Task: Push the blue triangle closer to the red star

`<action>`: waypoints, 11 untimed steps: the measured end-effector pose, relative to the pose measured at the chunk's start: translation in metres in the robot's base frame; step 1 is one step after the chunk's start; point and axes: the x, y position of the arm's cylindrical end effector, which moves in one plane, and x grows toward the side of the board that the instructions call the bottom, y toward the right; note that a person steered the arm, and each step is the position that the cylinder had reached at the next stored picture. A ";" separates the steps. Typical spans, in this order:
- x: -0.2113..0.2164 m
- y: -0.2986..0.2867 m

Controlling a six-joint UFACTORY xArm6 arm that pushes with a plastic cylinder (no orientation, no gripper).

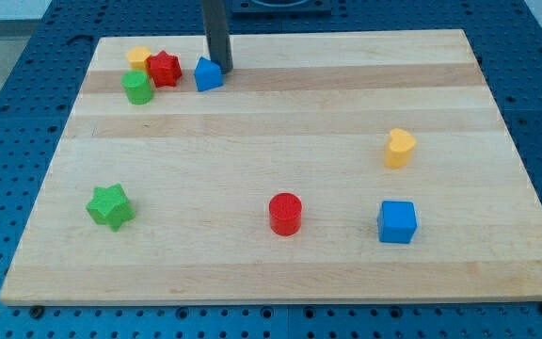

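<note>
my tip (221, 70) down on board, no jaws so nothing gripped, touching blue triangle (208, 74) at its right side | blue tri just left of tip, top-left area | red star (165, 69) near, left of tri, small gap | green cyl (137, 88) + yellow blk (138, 57) beside star

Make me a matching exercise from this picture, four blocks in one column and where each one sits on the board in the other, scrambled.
Blocks:
1. blue triangle
2. green star
3. blue cube
4. yellow heart

Places:
A. the view's bottom left
B. the view's right, above the blue cube
C. the view's top, touching my tip
D. the view's bottom right

Pairs: 1-C, 2-A, 3-D, 4-B
</note>
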 end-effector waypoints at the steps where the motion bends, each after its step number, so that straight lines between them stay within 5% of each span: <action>1: 0.000 -0.022; 4: 0.014 0.020; 11: 0.018 -0.017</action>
